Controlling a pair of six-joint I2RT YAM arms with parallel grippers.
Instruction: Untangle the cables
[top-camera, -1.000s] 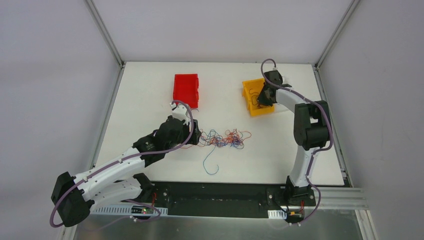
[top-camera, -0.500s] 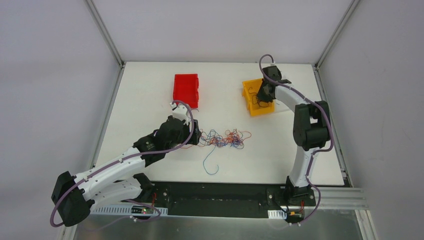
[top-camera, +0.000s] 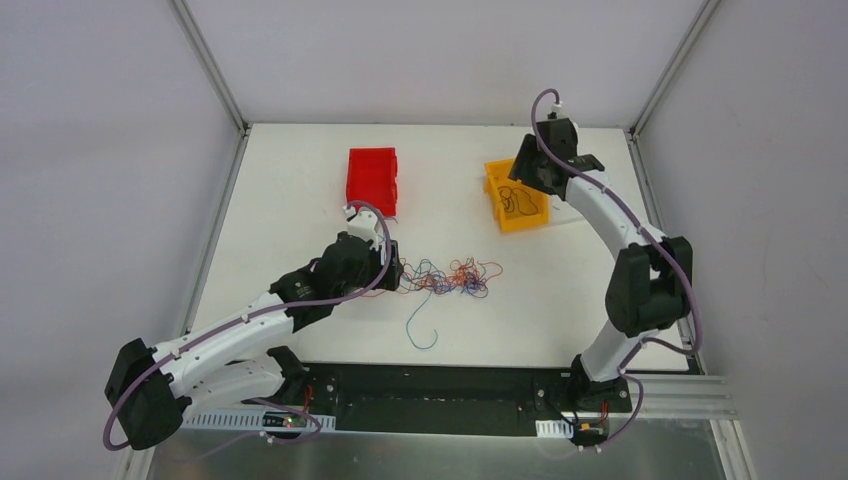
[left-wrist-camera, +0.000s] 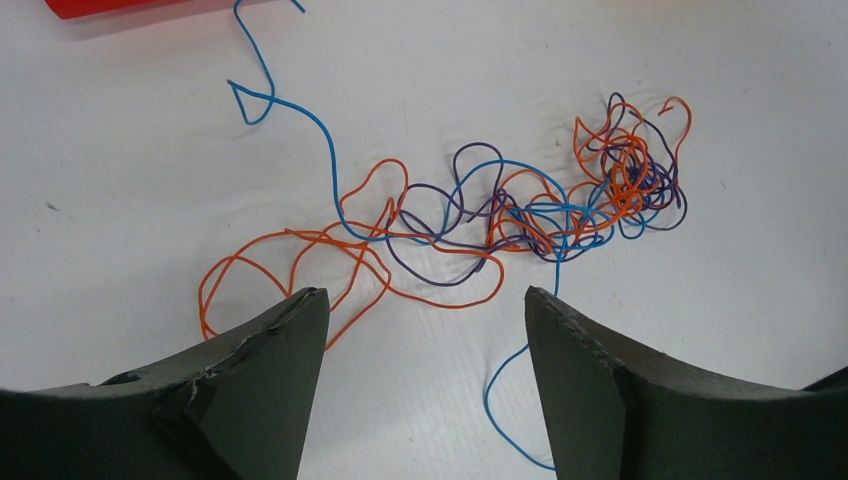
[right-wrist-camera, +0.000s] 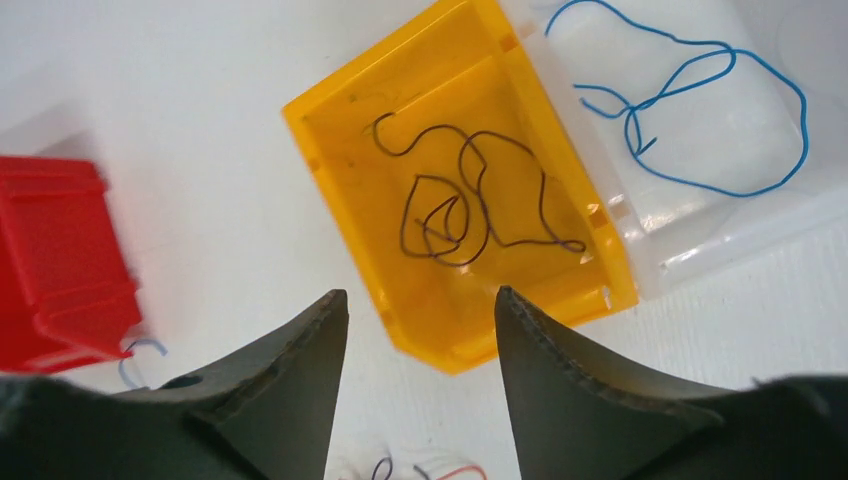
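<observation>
cables (left-wrist-camera: 520, 215) | tangled just ahead of left tool (left-wrist-camera: 425, 310) (agape, empty) | right tool (right-wrist-camera: 420, 320) agape, empty, over yellow bin (right-wrist-camera: 350, 200)

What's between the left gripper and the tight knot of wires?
Left wrist view: only loose orange, blue and purple wire loops on the table between the left gripper and the knot.

**Obscured and cropped items, all three views**

Overhead, the cables (top-camera: 447, 277) are too fine to trace strand by strand. In the left wrist view, the red bin (left-wrist-camera: 120, 6) is cropped to a sliver at the top edge, and one blue strand (left-wrist-camera: 488, 385) runs out at the bottom edge. In the right wrist view, the red bin is blurred and cut by the left edge. The clear tray (right-wrist-camera: 720, 225) is cut by the right edge, and the loose strand ends (right-wrist-camera: 452, 470) are cropped at the bottom.
</observation>
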